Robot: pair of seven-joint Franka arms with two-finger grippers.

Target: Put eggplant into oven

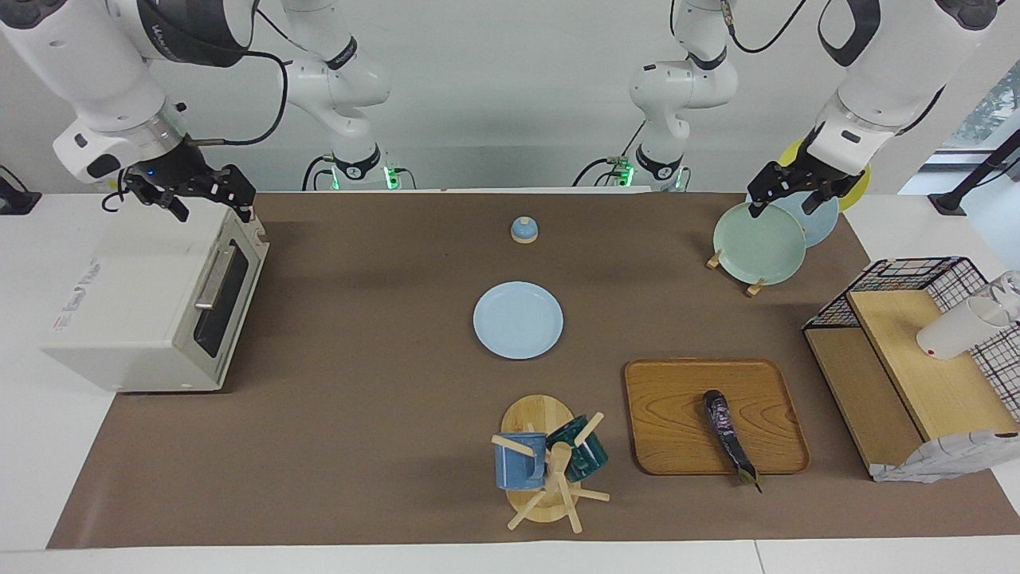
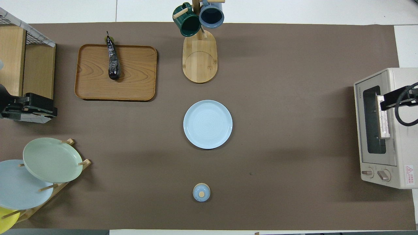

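Eggplant (image 1: 729, 438) lies on the wooden tray (image 1: 677, 414), long axis running away from the robots, stem tip over the tray's rim. Left gripper (image 1: 789, 195), wide and empty high between the plate rack (image 1: 753, 285) and the wooden shelf, is the closer one. Right gripper (image 1: 209, 203), also wide, hovers over the shut oven (image 1: 151, 311).
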